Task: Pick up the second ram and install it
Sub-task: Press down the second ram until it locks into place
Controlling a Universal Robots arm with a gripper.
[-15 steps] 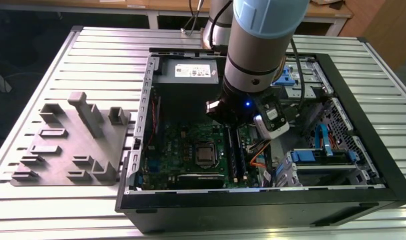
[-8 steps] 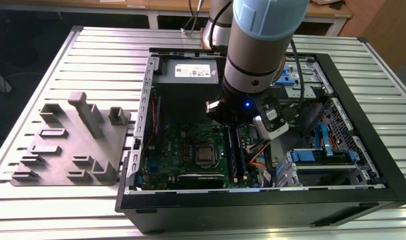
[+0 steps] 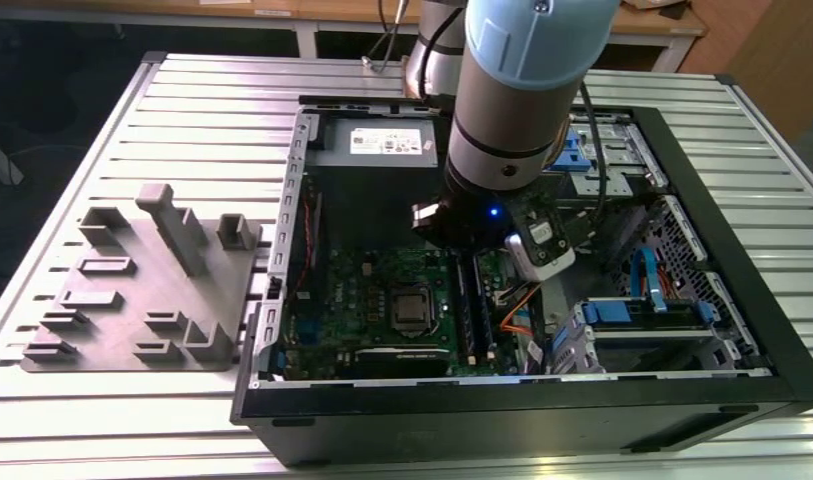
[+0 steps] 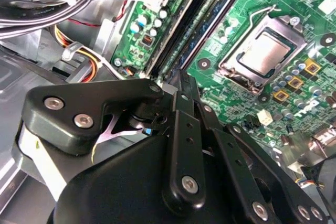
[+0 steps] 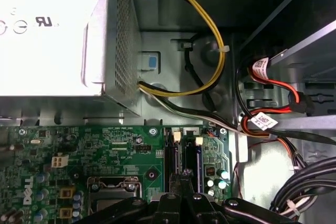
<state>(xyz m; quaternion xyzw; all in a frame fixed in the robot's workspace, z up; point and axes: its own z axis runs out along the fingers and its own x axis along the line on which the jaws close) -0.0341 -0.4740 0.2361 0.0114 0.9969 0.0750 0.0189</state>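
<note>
My arm inside the open computer case point(image 3: 726, 330) on the slatted desk point(image 3: 179, 100), above the green motherboard point(image 4: 252, 19), my pincer point(image 5: 185, 174) pinched shut, on something or nothing I can't tell, just over the black slots point(image 4: 210, 14).

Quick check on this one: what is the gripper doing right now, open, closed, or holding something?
Gripper: jaws closed together over the motherboard's memory slots; whether the second ram is pinched between them cannot be told.
</note>
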